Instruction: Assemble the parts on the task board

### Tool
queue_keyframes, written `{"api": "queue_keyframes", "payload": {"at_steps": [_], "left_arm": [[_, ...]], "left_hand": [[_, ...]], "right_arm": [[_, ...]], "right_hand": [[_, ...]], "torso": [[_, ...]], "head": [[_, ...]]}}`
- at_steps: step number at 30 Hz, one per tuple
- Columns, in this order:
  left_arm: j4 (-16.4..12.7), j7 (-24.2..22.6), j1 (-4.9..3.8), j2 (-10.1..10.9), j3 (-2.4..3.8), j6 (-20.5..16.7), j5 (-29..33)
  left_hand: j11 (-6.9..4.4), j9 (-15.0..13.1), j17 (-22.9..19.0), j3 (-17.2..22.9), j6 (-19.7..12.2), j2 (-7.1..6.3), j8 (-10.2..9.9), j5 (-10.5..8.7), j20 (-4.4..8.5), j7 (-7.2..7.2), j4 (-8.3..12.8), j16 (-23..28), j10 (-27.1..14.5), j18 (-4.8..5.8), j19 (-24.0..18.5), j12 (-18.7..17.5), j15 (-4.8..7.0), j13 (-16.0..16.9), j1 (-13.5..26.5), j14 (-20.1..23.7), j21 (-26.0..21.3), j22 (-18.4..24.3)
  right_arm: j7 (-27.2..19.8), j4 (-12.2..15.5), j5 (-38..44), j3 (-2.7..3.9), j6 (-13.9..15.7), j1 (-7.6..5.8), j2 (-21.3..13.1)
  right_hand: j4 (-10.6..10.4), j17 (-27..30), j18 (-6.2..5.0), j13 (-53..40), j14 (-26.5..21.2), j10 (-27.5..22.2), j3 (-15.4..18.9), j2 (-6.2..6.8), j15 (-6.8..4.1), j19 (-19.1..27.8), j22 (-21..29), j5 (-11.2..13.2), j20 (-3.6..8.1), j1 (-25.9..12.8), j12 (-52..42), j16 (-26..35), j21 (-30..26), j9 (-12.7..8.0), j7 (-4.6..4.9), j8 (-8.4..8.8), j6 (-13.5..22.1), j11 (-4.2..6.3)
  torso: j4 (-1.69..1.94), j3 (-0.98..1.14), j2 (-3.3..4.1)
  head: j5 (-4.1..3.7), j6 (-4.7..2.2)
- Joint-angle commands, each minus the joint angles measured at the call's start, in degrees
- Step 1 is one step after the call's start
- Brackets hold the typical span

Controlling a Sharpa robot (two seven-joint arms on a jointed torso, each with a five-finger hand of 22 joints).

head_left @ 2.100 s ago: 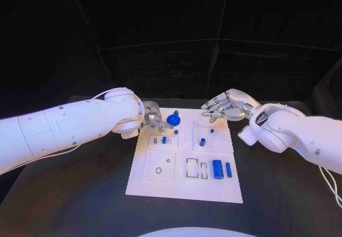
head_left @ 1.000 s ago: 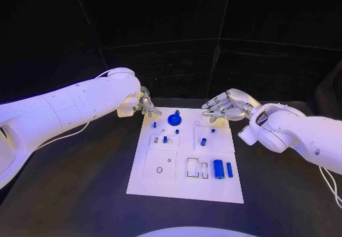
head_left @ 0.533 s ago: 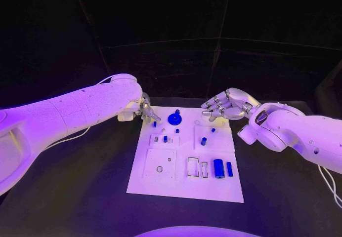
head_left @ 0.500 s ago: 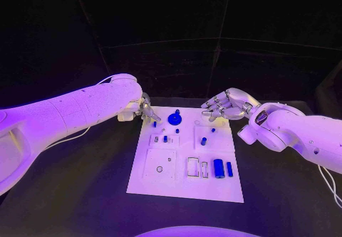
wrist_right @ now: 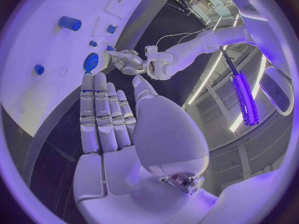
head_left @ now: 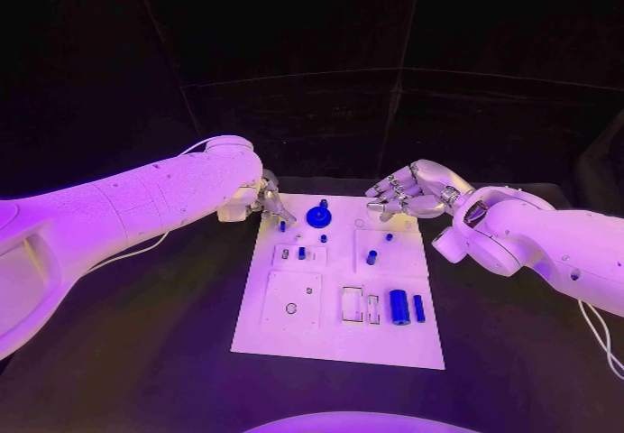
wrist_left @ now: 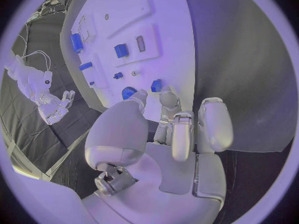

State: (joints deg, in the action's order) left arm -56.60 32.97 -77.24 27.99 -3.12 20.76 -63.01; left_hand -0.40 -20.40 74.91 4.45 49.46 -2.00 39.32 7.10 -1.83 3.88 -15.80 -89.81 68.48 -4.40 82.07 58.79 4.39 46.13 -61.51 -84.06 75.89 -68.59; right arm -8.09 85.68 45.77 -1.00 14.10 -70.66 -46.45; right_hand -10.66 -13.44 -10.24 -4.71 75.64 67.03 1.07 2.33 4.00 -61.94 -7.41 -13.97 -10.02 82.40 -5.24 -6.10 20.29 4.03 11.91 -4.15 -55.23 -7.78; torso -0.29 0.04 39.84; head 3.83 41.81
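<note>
1. I judge the job partly done. On the white task board (head_left: pixel 341 287) a blue gear (head_left: pixel 318 216) sits at the far end, small blue pegs (head_left: pixel 370 257) stand around the middle, and two blue cylinders (head_left: pixel 398 308) lie side by side at the near right.
2. Several recesses and holes look unfilled to me, among them the rectangular slots (head_left: pixel 353 305) beside the cylinders, so more fitting is left.
3. My left hand (head_left: pixel 270 202) is at the board's far left corner; in its wrist view the fingertips (wrist_left: pixel 167 97) are close to a small blue peg (wrist_left: pixel 156 85). I cannot tell whether they pinch it.
4. My right hand (head_left: pixel 408 194) hovers by the far right corner, fingers apart, holding nothing.
5. The board lies on a black table (head_left: pixel 130 343); behind it the room is dark.
</note>
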Motion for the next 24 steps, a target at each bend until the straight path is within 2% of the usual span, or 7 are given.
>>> {"api": "queue_keyframes", "payload": {"at_steps": [1, 10, 24], "left_arm": [[0.2, -1.2, -0.05, -0.2, 0.03, 0.1, -0.4], [1.0, -1.1, 0.11, -0.8, 0.01, 0.7, -0.4], [1.4, -0.5, 0.21, -1.1, -0.08, 1.4, -0.4]], "left_hand": [[0.08, 0.1, 15.1, -0.3, 0.4, 0.03, -0.2, 0.05, -0.43, -0.04, 0.1, -0.2, -0.1, -0.01, 0.0, 0.3, -0.40, 0.0, -0.8, -5.9, -0.1, -0.1], [0.05, 0.2, 15.1, -0.5, 0.7, 1.21, -0.3, 0.12, -0.42, -0.07, 0.9, -0.2, -0.1, 0.00, 0.1, 0.4, -0.39, -0.1, -2.9, -5.9, -0.1, -0.2], [0.01, 0.2, 15.1, -0.5, 0.9, 1.56, -0.2, 0.14, -0.41, -0.13, 1.3, -0.2, -0.1, 0.00, 0.1, 0.5, -0.36, -0.1, -3.7, -5.9, -0.1, -0.2]], "right_arm": [[-0.5, 0.0, 0.0, 0.03, -0.4, -0.10, 0.1], [-0.5, 0.0, 0.0, 0.03, -0.5, -0.10, 0.2], [-0.5, -0.1, 0.0, 0.03, -0.5, -0.10, 0.3]], "right_hand": [[0.0, 0.1, -0.19, 0.1, -0.2, -0.2, 0.3, -0.22, 0.15, 0.0, 0.1, -0.3, -0.21, -0.5, 0.3, 0.2, -0.2, 0.0, -0.07, 0.21, 0.4, -0.01], [0.0, 0.1, -0.19, 0.1, -0.2, -0.2, 0.3, -0.22, 0.15, 0.0, 0.1, -0.3, -0.21, -0.5, 0.3, 0.2, -0.2, 0.0, -0.07, 0.21, 0.4, -0.01], [0.0, 0.1, -0.19, 0.1, -0.2, -0.2, 0.3, -0.22, 0.15, 0.0, 0.1, -0.3, -0.21, -0.5, 0.3, 0.2, -0.2, 0.0, -0.07, 0.21, 0.4, -0.01]], "torso": [[-0.02, -0.04, 0.06], [-0.02, -0.03, 0.01], [-0.08, 0.04, -0.03]], "head": [[-0.05, 0.01], [-0.06, 0.16], [-0.05, 0.32]]}}
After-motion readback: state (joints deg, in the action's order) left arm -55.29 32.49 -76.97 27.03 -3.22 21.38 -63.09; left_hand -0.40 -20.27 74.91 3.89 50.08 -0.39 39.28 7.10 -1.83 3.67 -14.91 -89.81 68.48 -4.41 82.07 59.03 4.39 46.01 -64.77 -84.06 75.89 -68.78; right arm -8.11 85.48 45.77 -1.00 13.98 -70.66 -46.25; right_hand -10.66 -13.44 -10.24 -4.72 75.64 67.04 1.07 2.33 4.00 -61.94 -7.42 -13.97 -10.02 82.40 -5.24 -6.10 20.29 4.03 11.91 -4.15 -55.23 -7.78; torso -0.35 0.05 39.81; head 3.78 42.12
